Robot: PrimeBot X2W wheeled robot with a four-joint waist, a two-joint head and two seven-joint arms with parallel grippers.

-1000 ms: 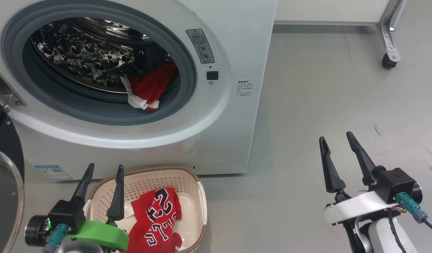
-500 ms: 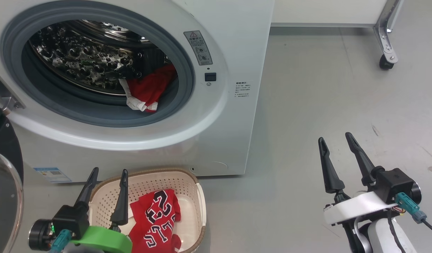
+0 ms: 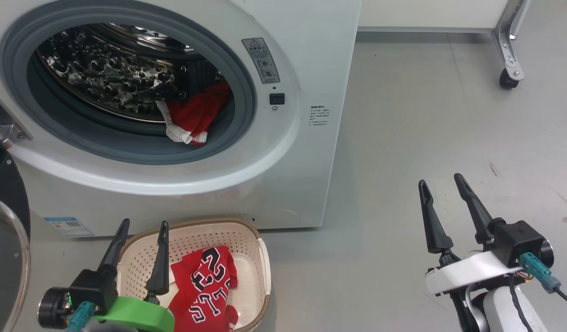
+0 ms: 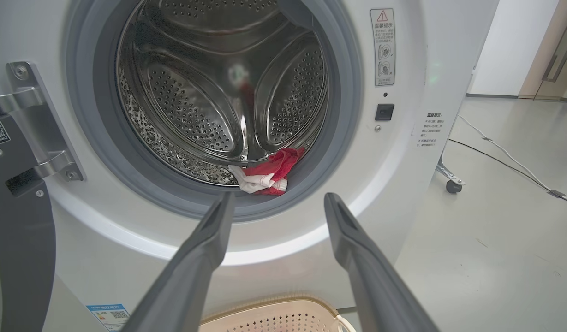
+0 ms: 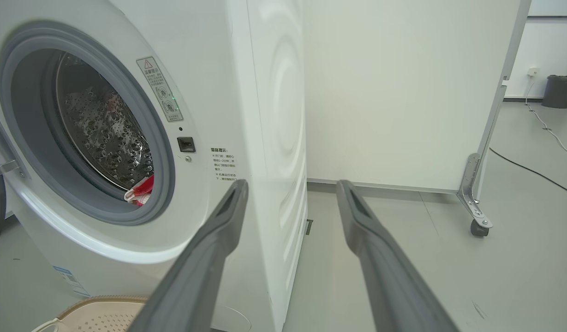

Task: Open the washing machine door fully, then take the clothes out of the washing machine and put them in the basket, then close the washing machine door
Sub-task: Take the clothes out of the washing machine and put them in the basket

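One red white-trimmed garment [image 3: 191,122] sits at 5 o'clock in the steel drum [image 3: 103,74] of the white washing machine [image 3: 306,55]; a red lettered jersey [image 3: 205,286] lies in the cream perforated basket [image 3: 218,223]. Left gripper [image 3: 145,222], right gripper [image 3: 439,179]: jaws wide, empty. Unloading step; next, left likely reaches into drum.

Left gripper [image 3: 142,228] low, fingers spread, empty, right gripper [image 3: 440,182] likewise, fingers pointing forward

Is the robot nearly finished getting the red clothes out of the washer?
About halfway. Done: the door is open and one red jersey lies in the basket. In hand: nothing, the left gripper and right gripper are open and empty. Left: a second red garment sits in the drum, then shut the door.
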